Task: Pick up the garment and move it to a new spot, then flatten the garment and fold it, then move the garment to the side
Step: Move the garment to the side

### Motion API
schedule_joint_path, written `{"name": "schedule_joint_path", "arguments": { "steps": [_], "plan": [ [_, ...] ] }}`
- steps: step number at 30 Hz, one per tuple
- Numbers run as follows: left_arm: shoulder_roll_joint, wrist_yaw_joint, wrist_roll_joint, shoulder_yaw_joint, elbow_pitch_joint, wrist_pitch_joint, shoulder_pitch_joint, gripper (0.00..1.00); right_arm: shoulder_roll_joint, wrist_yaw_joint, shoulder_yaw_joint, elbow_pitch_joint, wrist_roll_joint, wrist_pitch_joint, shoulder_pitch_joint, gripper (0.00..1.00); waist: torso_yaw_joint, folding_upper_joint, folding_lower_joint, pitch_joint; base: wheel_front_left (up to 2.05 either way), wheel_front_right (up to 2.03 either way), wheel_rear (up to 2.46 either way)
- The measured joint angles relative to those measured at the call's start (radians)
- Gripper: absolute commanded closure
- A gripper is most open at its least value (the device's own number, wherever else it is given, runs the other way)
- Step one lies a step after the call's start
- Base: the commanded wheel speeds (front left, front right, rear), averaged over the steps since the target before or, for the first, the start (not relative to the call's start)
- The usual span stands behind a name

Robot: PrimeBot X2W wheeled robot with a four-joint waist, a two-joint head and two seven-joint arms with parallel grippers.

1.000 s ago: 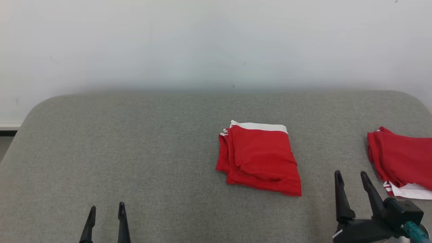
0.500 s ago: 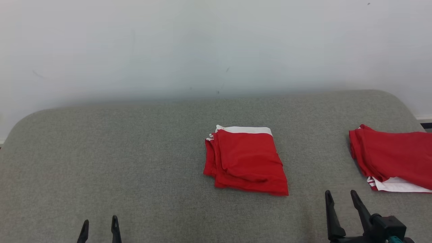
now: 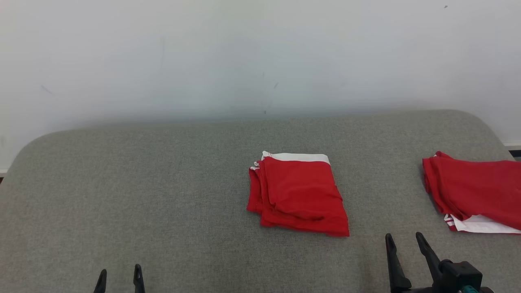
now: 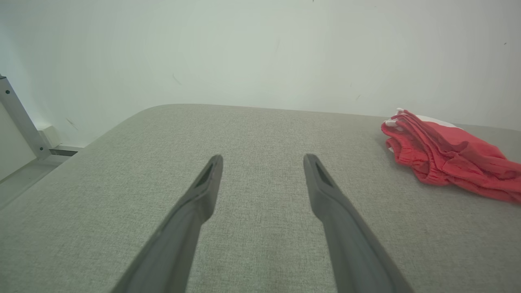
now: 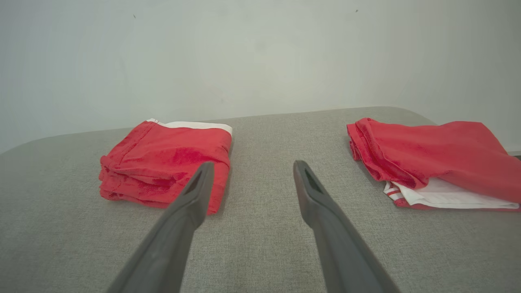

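The two long dark fingers of the right gripper (image 3: 403,238) stand apart with nothing between them; it hangs low over the near right part of the surface. The left gripper (image 3: 119,272) is the same, its fingers spread and empty, at the near left.

The task's thing, a folded red cloth garment with a white band along its far edge (image 3: 299,195), lies flat near the middle of the grey fabric-covered padded table (image 3: 142,183), touched by neither gripper. From the right gripper it is ahead and a little to the left, near; in the right wrist view its near corner sits just beyond the left fingertip. From the left gripper it is ahead and well to the right, well apart. So the right arm is the nearer one. The folded packet is a little longer from far to near than from side to side, and it is slightly turned, with the near edge shifted toward the right. The stacked folds show on its left side.

A second red garment with white striped trim (image 3: 476,191) lies at the right edge of the table, apart from the first one.

I judge that folding is done and moving the packet to the side remains. There is no container here; the table alone bears both garments.
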Motion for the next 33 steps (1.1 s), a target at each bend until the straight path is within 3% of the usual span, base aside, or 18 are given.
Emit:
{"name": "schedule_joint_path", "arguments": {
  "steps": [20,26,33],
  "plan": [
    [0.000,0.007,-0.004,-0.018,-0.002,0.000,-0.003,0.00,-0.001,0.000,0.001,-0.010,0.001,0.069,-0.015,0.00,0.015,0.0001,0.0001,0.023,0.00,0.00,0.00],
    [0.000,0.008,-0.007,-0.033,-0.003,0.000,-0.004,0.00,-0.020,0.000,-0.016,-0.030,0.081,0.356,-0.114,0.00,0.033,0.0000,0.0001,0.031,0.00,0.00,0.00],
    [0.000,0.012,-0.022,-0.059,-0.004,0.000,-0.013,0.00,-0.015,0.000,-0.069,-0.040,0.091,0.817,-0.316,0.00,0.067,0.0001,0.0002,0.047,0.00,0.00,0.00]
  ]
}}
